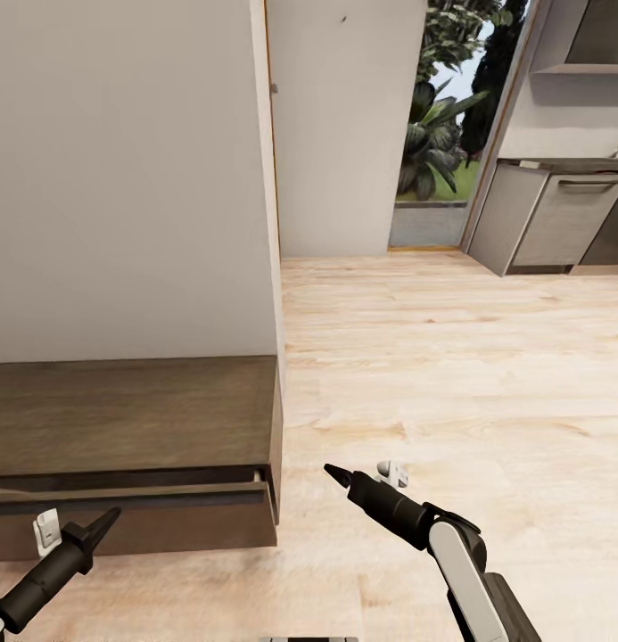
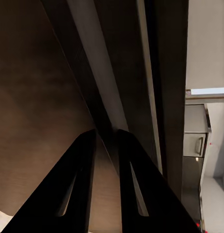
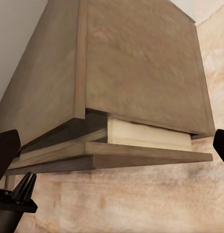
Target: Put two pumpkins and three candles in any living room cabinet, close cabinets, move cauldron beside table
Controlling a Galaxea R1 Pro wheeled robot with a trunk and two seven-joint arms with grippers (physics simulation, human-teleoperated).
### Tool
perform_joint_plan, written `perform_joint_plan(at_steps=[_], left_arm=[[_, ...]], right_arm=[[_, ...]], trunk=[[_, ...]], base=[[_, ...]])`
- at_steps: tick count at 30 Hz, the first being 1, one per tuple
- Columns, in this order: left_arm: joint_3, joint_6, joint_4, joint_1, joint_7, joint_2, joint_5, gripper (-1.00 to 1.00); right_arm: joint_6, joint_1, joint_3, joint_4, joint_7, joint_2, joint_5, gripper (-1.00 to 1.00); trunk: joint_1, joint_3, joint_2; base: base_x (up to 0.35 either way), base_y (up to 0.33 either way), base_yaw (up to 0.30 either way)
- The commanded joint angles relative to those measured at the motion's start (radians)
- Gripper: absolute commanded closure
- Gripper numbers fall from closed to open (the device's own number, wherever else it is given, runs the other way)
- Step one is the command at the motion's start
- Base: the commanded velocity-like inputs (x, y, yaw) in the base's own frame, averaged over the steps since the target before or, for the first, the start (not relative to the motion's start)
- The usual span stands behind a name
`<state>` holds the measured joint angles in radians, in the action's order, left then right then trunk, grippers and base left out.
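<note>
Pale wood flooring (image 1: 451, 357) runs back to a glass door with greenery outside and grey kitchen cabinets (image 1: 558, 218) far off to the right, well away from the low dark-brown cabinet (image 1: 130, 419) that sits against the white wall (image 1: 121, 178). That cabinet is the landmark here: its top drawer (image 1: 130, 490) stands pulled out a little, and in the right wrist view the pale beige lining (image 3: 148, 136) shows behind the projecting drawer front, so it looks not yet shut.

The left gripper (image 1: 102, 522) hangs just in front of the drawer front, its jaws drawn nearly together with only a thin gap and the edge of the drawer front between them. Pointed at the dark face like that, it seems to be pulling the drawer further open. The right gripper (image 1: 337, 475) hovers over the floor just past the cabinet's right end, clear of the drawer's travel; its jaws are spread wide and empty, as its own wrist view shows.

No pumpkin, candle or cauldron is to be seen around the cabinet, so whether the drawer holds anything I cannot tell.
</note>
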<state>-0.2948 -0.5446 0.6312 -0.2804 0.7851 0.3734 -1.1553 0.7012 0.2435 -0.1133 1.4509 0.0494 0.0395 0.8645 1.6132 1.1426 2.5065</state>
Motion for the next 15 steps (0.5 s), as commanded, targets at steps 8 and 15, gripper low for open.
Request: perform_joint_plan(at_steps=[8,15], left_arm=[[-0.01,0.009,-0.002,0.0,-0.004,0.001,-0.001,1.0],[-0.01,0.009,-0.002,0.0,-0.006,0.001,-0.001,1.0]], right_arm=[[0.004,0.0,0.001,0.0,0.004,0.0,-0.004,-1.0],[0.004,0.0,0.001,0.0,0.004,0.0,-0.004,-1.0]], trunk=[[0.0,0.001,0.0],[0.0,0.001,0.0]], base=[[-0.086,0.0,0.0],[-0.155,0.0,0.0]])
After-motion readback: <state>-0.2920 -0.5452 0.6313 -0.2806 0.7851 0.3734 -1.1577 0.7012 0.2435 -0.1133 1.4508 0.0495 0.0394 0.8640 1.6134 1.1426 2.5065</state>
